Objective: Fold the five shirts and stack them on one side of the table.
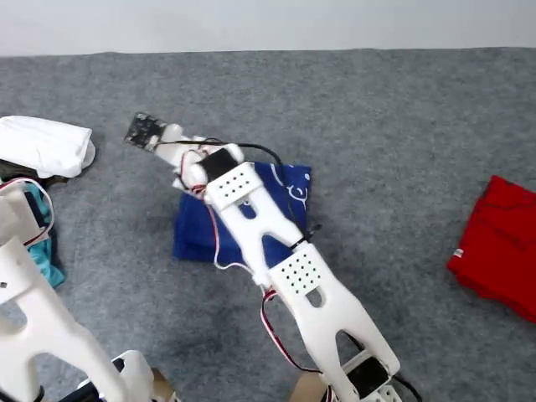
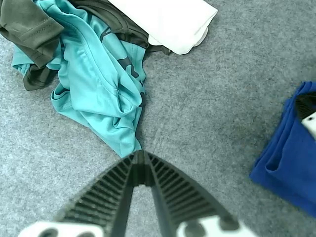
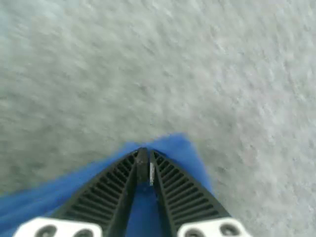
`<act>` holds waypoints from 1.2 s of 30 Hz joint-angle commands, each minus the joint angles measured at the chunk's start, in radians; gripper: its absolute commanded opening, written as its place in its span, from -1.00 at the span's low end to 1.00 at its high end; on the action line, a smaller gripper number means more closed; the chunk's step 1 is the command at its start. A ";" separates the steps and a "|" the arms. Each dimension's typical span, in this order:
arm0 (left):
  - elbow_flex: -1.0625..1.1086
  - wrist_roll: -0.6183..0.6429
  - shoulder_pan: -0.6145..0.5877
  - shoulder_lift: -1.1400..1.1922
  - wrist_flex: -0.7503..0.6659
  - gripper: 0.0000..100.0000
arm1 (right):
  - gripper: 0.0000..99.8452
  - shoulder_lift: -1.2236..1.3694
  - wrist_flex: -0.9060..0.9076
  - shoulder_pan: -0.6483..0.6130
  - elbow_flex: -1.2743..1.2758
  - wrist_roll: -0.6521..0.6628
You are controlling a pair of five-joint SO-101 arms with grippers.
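Note:
A folded blue shirt (image 1: 194,236) lies mid-table under my right arm, and its edge also shows in the left wrist view (image 2: 289,158). My right gripper (image 3: 144,154) is at the shirt's far-left corner, shut, with the blue cloth (image 3: 148,207) drawn up to its tips. At the left edge lie a white shirt (image 1: 46,144), a teal shirt (image 2: 94,79) and a dark olive shirt (image 2: 29,29), heaped together. My left gripper (image 2: 142,157) hovers shut and empty just short of the teal shirt's hem. A folded red shirt (image 1: 498,247) rests at the right edge.
Grey carpet-like cloth (image 1: 385,126) covers the table. The right arm (image 1: 301,276) crosses the table's middle diagonally, and the left arm (image 1: 29,301) stands at the near-left corner. Bare cloth stretches between the blue and red shirts.

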 commanded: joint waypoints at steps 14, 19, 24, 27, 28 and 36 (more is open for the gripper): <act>-0.002 0.000 0.000 -0.026 0.020 -0.99 | -0.97 -0.105 0.008 0.024 -0.092 0.034; -0.002 0.000 0.002 -0.026 0.018 -0.99 | -0.97 -0.139 0.090 -0.019 -0.097 0.031; -0.002 0.000 0.000 -0.026 0.018 -0.99 | -0.98 -0.157 0.251 -0.031 -0.114 0.031; -0.002 0.000 0.000 -0.026 0.018 -0.99 | -0.98 -0.165 0.367 -0.031 -0.180 0.029; -0.002 0.000 0.000 -0.026 0.018 -0.99 | -0.98 -0.168 0.398 -0.031 -0.201 0.029; -0.002 0.002 0.000 -0.026 0.018 -0.99 | -0.98 -0.252 0.587 -0.064 -0.207 -0.021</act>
